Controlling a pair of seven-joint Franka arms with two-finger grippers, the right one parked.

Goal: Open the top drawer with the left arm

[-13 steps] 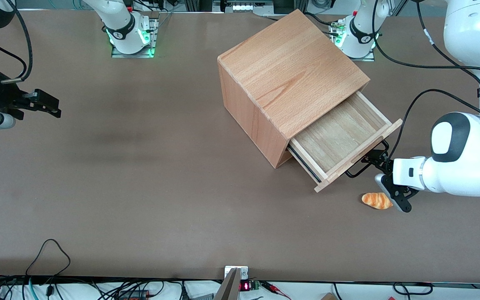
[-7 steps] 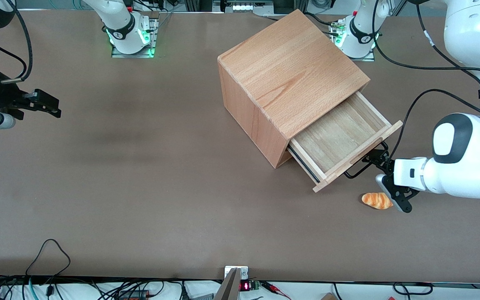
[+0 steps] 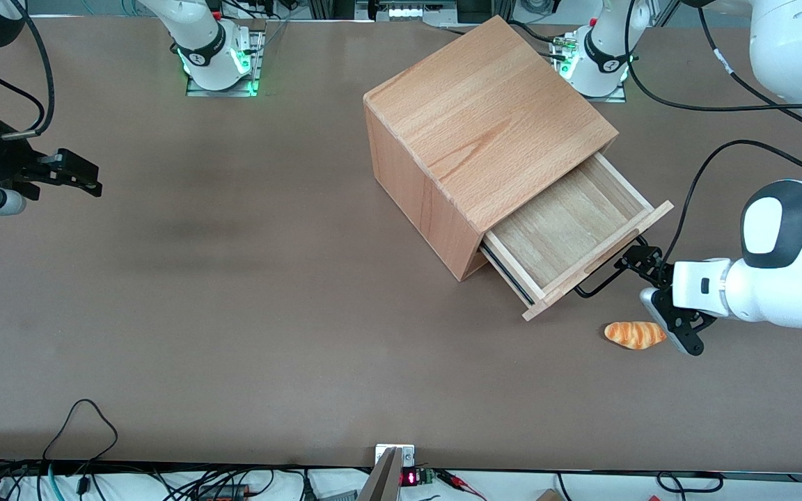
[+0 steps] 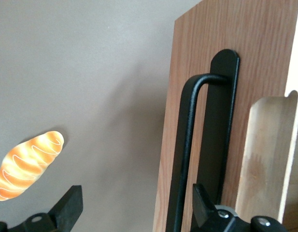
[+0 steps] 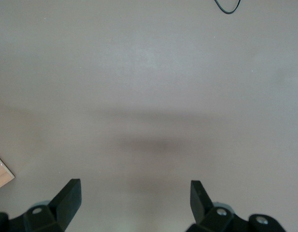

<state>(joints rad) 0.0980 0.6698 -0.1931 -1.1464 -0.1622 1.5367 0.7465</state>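
The shallow light-wood top drawer [image 3: 568,233] stands pulled out, unmoved lately. The small black two-finger gripper [image 3: 658,292] has spread its fingers and backed slightly off the thin black wire handle [image 4: 187,145], so the opening looks finished.

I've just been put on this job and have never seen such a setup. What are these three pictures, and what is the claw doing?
The wide picture looks down across the table from the front. The other two come from cameras on each arm's wrist, looking past the fingers. The white left arm is the one working. Its claw is open and holds nothing; it hangs in front of the top drawer, with the black wire handle close beside one finger. That drawer is pulled partly out of the wooden box and looks empty. A small orange bread roll lies on the table near the claw.
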